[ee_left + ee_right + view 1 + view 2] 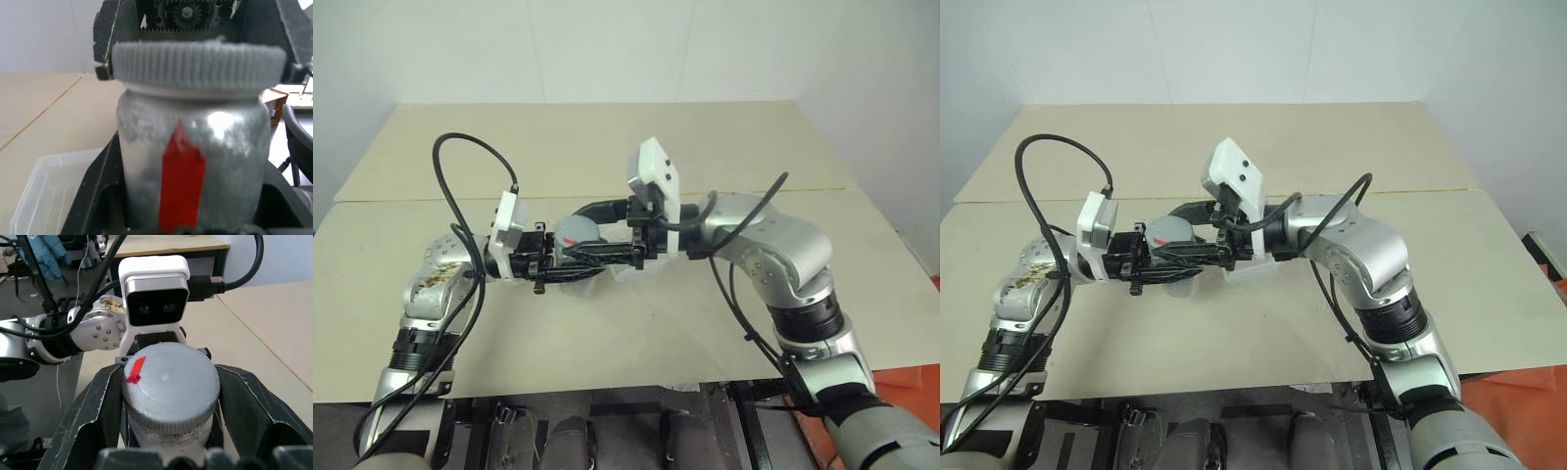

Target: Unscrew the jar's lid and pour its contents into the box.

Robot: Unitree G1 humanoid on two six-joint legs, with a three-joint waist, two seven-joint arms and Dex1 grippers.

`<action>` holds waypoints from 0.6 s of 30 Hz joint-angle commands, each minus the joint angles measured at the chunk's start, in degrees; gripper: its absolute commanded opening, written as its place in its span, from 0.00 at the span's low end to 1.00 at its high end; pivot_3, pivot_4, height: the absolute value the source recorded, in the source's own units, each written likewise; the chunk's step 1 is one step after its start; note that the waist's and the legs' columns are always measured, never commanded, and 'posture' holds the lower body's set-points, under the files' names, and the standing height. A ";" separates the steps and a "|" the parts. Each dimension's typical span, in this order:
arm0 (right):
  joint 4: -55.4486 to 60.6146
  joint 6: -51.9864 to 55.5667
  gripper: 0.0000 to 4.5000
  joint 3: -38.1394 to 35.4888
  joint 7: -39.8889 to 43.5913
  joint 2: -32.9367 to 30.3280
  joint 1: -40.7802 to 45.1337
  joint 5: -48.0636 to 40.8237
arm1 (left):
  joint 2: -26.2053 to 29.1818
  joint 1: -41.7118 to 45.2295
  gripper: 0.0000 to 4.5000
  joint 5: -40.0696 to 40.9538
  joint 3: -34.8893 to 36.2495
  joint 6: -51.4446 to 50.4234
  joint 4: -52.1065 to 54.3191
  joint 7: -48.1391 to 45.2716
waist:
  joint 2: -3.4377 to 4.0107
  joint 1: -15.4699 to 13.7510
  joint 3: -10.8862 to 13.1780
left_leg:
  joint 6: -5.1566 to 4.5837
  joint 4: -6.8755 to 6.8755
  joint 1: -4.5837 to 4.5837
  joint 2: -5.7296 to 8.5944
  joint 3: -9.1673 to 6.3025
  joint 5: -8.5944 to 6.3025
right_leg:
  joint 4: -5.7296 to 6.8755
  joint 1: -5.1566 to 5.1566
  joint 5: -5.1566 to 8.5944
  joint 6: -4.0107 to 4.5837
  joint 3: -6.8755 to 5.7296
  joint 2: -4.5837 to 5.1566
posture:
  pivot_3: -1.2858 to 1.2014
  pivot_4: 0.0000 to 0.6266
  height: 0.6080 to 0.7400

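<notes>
head view: both arms meet above the table [607, 333], the left gripper [570, 257] clamped on the jar [576, 233], the right gripper [607, 257] closed on its lid [170, 382]. left wrist view: the jar sits between the jaws, the box [46, 188] on the table beside them. right wrist view: the grey lid fills the gap between the fingers [90, 423], still on the jar.

jar [195, 161]: 1 | lid [168, 384]: 1 | box [49, 196]: 1 | table [607, 137]: 1
</notes>
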State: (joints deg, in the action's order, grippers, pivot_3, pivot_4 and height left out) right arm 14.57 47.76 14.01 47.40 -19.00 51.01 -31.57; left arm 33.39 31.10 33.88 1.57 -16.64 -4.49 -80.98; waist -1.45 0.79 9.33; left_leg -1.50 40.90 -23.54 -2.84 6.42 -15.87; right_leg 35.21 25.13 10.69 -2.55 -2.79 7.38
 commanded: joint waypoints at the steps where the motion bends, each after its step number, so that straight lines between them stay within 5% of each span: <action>1: -0.04 -3.40 0.62 -0.08 -2.49 2.20 2.88 2.55 | -0.77 -0.04 0.51 0.72 -1.46 -0.64 2.69 -0.82 | 0.00 0.02 0.00 | 0.00 0.00 0.00 0.00 0.00 0.00 | 0.00 0.00 0.00 0.00 0.00 0.00 | 0.52 0.24 1.00; 18: -0.69 -3.61 0.62 0.91 -1.22 3.24 2.59 4.49 | 0.08 0.37 0.51 0.73 -0.52 -1.23 2.85 -1.33 | 0.00 0.02 0.00 | 0.01 -0.01 0.00 0.00 0.00 0.00 | 0.00 0.00 0.00 0.00 0.00 0.00 | 0.52 0.24 1.00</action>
State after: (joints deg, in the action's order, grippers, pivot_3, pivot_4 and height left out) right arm 13.03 46.39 15.01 47.42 -16.34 51.76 -28.46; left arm 33.77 30.97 33.75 2.47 -17.69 -4.50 -80.67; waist -1.45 0.81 9.33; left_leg -1.49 40.90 -23.54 -2.84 6.42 -15.87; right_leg 35.21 25.13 10.69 -2.55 -2.80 7.38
